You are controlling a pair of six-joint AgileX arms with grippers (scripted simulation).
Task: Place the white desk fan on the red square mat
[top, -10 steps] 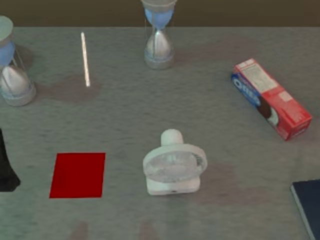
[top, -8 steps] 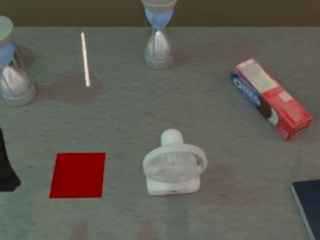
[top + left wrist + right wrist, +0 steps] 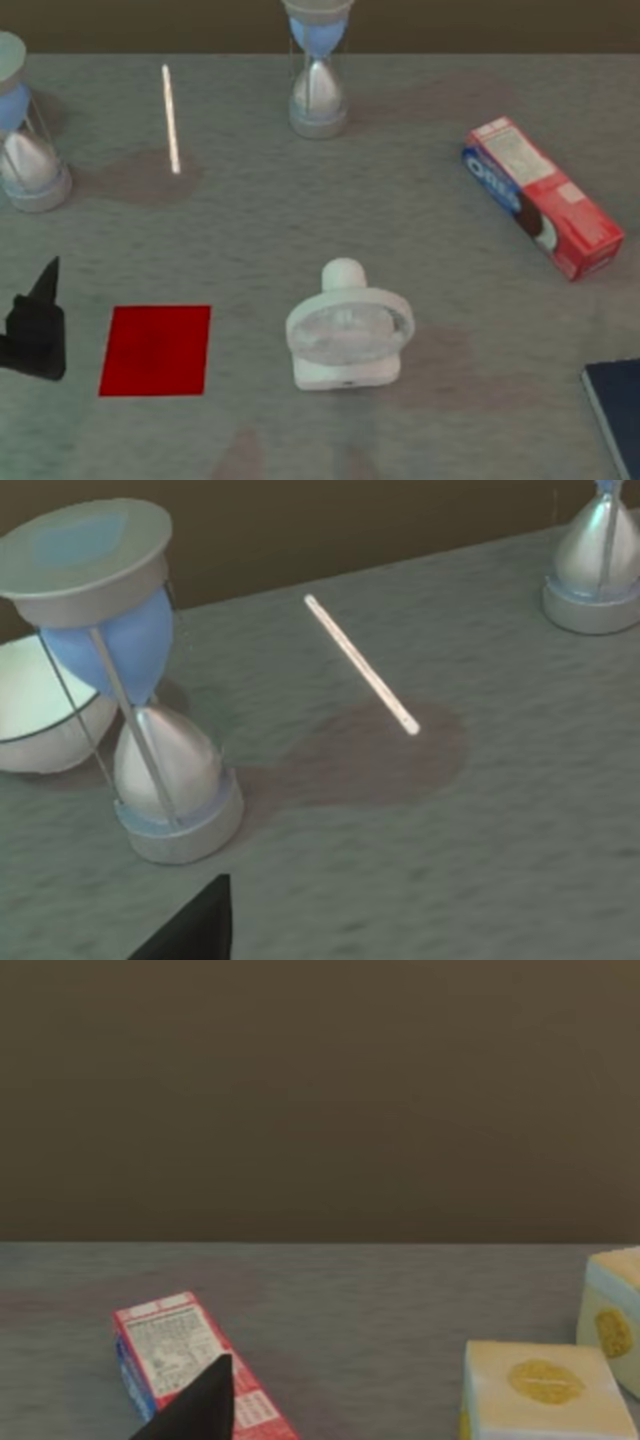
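While the left claw (image 3: 38, 325) hovers beside the red mat (image 3: 156, 350) — its grip unreadable — the white fan (image 3: 348, 330) stands apart on the desk (image 3: 400, 200).

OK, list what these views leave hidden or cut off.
- Left claw: top view shows only a dark shape at the table's left edge; whether it is open cannot be told.
- Right claw: absent from the top view; its wrist view shows one dark tip.
- Dark blue object: cut by the right edge.

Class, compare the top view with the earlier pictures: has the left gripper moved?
Yes. The left gripper has come in from the table's left edge toward the red square mat, which has not shifted. The white desk fan stays put.
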